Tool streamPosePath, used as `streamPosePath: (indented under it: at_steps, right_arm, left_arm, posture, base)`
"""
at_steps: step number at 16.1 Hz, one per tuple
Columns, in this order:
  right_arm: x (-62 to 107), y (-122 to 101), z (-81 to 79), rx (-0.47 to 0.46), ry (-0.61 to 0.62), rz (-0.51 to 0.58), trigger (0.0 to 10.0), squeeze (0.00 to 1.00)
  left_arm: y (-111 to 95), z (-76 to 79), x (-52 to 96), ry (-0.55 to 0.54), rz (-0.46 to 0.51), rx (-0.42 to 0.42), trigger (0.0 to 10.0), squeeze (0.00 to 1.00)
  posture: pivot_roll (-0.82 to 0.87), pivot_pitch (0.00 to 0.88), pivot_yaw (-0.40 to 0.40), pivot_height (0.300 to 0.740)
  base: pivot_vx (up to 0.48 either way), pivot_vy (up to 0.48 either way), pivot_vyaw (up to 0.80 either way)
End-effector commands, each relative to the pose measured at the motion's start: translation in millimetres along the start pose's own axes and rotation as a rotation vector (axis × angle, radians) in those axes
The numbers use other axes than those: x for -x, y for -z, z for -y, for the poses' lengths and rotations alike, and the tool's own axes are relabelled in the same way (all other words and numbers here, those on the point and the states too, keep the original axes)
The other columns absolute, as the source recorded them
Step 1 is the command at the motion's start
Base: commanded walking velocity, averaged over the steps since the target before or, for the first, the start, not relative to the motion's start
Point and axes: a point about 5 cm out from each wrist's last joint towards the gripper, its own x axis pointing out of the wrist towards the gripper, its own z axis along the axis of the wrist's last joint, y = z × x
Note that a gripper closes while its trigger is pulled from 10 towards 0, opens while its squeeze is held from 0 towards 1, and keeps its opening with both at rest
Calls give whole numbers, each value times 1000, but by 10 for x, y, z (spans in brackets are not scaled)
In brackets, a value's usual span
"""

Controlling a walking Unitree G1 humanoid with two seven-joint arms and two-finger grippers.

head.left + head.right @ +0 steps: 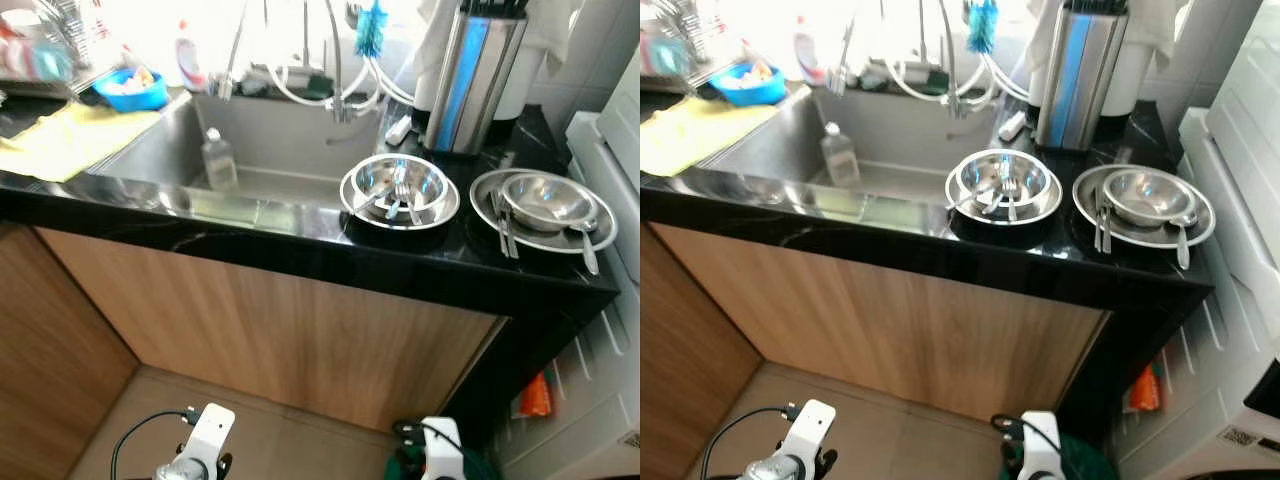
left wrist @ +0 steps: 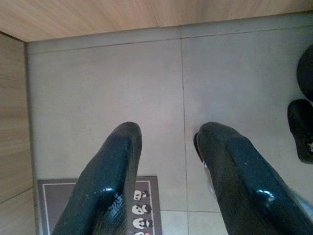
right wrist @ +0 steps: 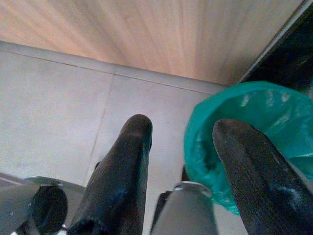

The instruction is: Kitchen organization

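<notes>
- The left end effector (image 2: 166, 147) is held low above the pale tiled floor (image 2: 98, 88), its two black fingers spread apart with nothing between them.
- A dark mat with small printed figures (image 2: 142, 200) is seen on the floor beneath that end effector.
- The right end effector (image 3: 181, 129) is also held low over the floor, fingers parted and empty, just above a bin lined with a green bag (image 3: 254, 122) at the foot of the wooden cabinet front (image 1: 270, 330).
- On the black worktop (image 1: 420, 265), near its front edge and just right of the sink, a steel bowl holding forks (image 1: 400, 188) is set on a plate.
- Toward the worktop's right end, a second steel bowl (image 1: 546, 200) is set on a plate with cutlery laid alongside.
- A tall steel utensil holder (image 1: 472, 80) is placed at the back of the worktop, behind the bowls.
- A clear bottle (image 1: 218, 158) is stood upright inside the steel sink (image 1: 150, 150).
- A yellow cloth (image 1: 70, 140) is spread at the worktop's left end, with a blue bowl (image 1: 132, 90) behind it.
</notes>
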Motion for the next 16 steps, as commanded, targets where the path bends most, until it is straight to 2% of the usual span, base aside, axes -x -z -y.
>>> streamPosePath:
  at_steps: [1,5,8,14,16]
  right_arm:
    - [4,-4,40,-5,12,-1,10000,0]
    - [3,-1,34,-7,9,-5,10000,0]
    - [3,-8,33,-14,9,4,10000,0]
    - [4,-4,33,-26,8,3,10000,0]
    - [3,0,29,-31,5,1,10000,0]
  left_arm:
    - [4,-5,-1,-4,-8,14,10000,0]
    - [3,-11,-1,-6,-8,13,10000,0]
    - [1,-8,-2,-6,-8,14,10000,0]
    - [-3,4,-4,-2,-7,12,10000,0]
    - [-5,2,-4,-3,-7,10,10000,0]
  posture:
    - [-59,0,34,740]
    - [-58,0,34,740]
    - [-58,0,34,740]
    - [-57,0,35,740]
    - [-57,0,36,740]
  base:
    - [0,0,0]
    - [0,0,0]
    - [0,0,-744]
    - [0,0,0]
    - [0,0,-741]
